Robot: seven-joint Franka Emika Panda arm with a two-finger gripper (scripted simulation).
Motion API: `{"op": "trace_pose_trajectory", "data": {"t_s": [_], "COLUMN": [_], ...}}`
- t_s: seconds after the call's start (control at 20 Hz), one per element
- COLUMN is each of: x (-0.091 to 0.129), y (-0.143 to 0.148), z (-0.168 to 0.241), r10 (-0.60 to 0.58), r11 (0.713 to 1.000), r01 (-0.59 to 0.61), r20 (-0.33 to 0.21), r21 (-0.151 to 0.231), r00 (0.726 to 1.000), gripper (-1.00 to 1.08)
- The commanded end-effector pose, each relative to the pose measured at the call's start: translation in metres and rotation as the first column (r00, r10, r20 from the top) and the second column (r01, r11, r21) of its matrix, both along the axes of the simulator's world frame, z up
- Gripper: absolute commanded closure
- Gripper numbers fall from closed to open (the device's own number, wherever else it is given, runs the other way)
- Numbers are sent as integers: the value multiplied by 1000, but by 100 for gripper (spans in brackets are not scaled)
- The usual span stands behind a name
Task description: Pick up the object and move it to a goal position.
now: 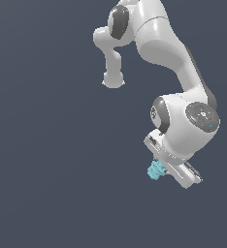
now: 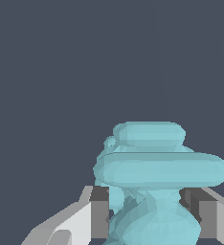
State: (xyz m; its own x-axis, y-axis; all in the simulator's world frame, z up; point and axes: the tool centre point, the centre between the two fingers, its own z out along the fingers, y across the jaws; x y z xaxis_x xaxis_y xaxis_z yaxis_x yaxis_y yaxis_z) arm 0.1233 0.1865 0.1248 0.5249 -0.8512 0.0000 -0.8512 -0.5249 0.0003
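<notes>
Here we see the gripper (image 2: 150,215) closed on the object (image 2: 157,167), a light-cyan knobbly cluster. Its lower part sits between the two fingers (image 2: 99,213), their dark pads pressed against either side, while its rounded lobes bulge out beyond the fingertips. In the exterior view, the object (image 1: 156,170) protrudes from the gripper (image 1: 165,169) against plain dark background.

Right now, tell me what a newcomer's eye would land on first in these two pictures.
The white robot arm stands out first, curving down from the top of the exterior view against a plain dark slate backdrop. Next comes the one spot of colour: the light-cyan lumpy object at the gripper, toward that view's lower right. The wrist view shows the object large, with a grey finger pressed against each side of it.
</notes>
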Motion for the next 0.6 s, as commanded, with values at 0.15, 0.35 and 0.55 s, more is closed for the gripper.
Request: {"op": "trace_pose_trajectory", "data": {"t_s": [0.15,0.35,0.55], "x": [8,11,12], "y": [6,8,9], "z": [3,4,4], "r10": [0,0,0], "r11": [1000,1000,1000], "r01": [0,0,0], "r20": [0,0,0], "r21": [0,0,0], "r00": [1000,1000,1000], "gripper": [108,108,108]}}
